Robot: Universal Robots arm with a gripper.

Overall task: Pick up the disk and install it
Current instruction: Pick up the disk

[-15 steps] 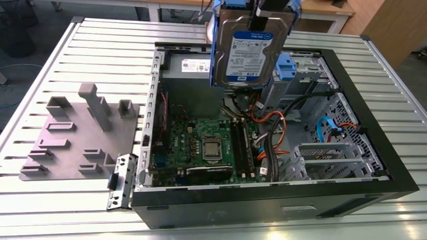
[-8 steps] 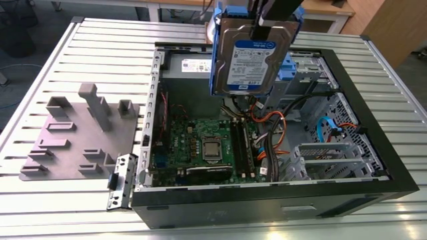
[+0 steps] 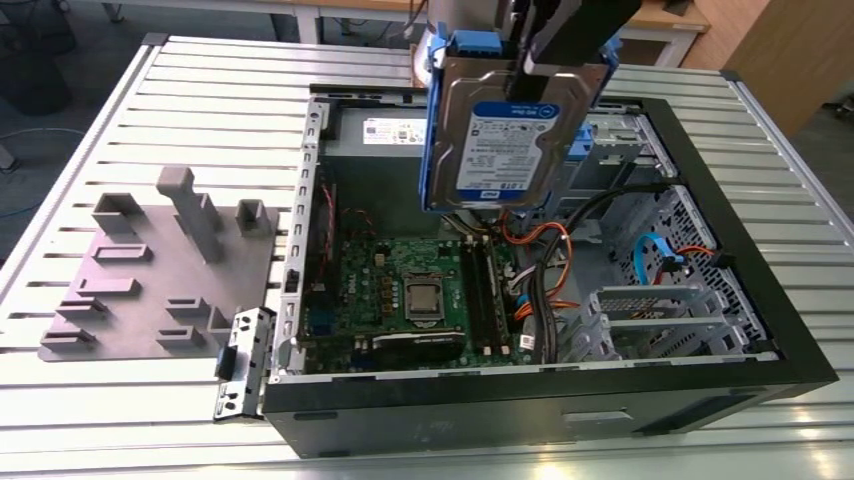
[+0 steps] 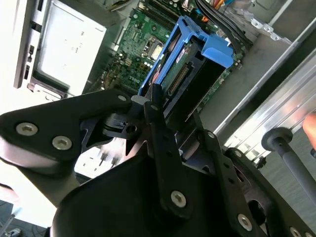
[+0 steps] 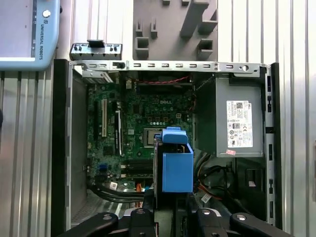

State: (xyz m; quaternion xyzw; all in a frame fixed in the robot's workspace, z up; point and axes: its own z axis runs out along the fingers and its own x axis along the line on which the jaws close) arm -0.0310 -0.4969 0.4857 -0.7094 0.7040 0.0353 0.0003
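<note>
The disk (image 3: 514, 140) is a silver hard drive with a white and blue label and blue side rails. It hangs upright above the open computer case (image 3: 747, 290). My gripper (image 3: 558, 62) is shut on the disk's upper edge. In both wrist views the disk (image 4: 190, 64) (image 5: 174, 165) is seen end-on, with its blue rail and tab towards the green motherboard (image 5: 143, 123). The black gripper fingers (image 4: 160, 123) clamp it on both flat sides. The disk touches nothing inside the case.
A grey power supply box (image 5: 237, 121) with a white sticker sits in one corner of the case. Orange and blue cables (image 3: 547, 260) and a metal drive cage (image 3: 667, 310) lie under the disk. A grey fixture plate (image 3: 147, 270) with upright blocks lies on the slatted table at the exterior view's left.
</note>
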